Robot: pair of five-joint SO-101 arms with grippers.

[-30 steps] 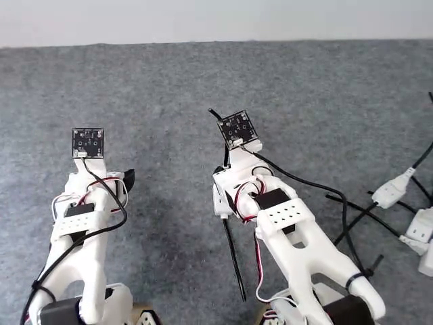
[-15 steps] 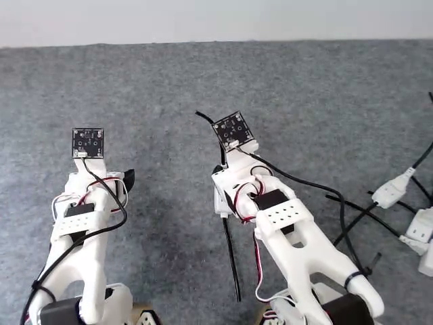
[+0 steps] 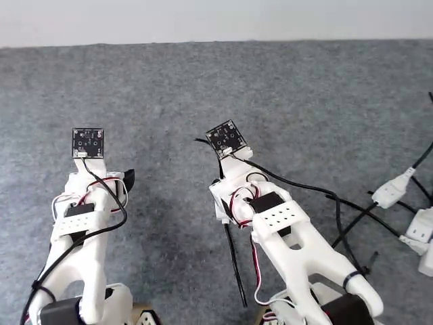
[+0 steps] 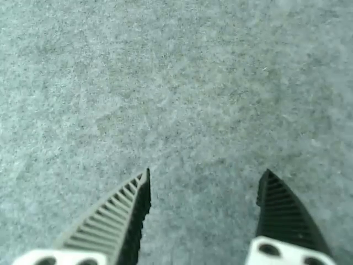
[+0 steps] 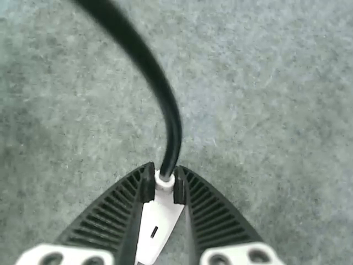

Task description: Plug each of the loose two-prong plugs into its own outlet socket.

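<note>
In the right wrist view my right gripper is shut on a white two-prong plug. The plug's black cable curves up and away over the grey carpet. From above, the right arm stands mid-table, and a bit of that cable pokes out beside its wrist. White outlet sockets lie far off at the right edge. My left gripper hangs open over bare carpet with nothing between its fingers. The left arm stands at the left.
More white socket blocks and black cords tangle at the right edge. A black cable trails along the carpet under the right arm. Open grey carpet stretches ahead of both arms.
My right arm has swung its wrist to the left and slightly nearer, carrying the plug, and the cable end moved left with it. The left arm has kept still.
</note>
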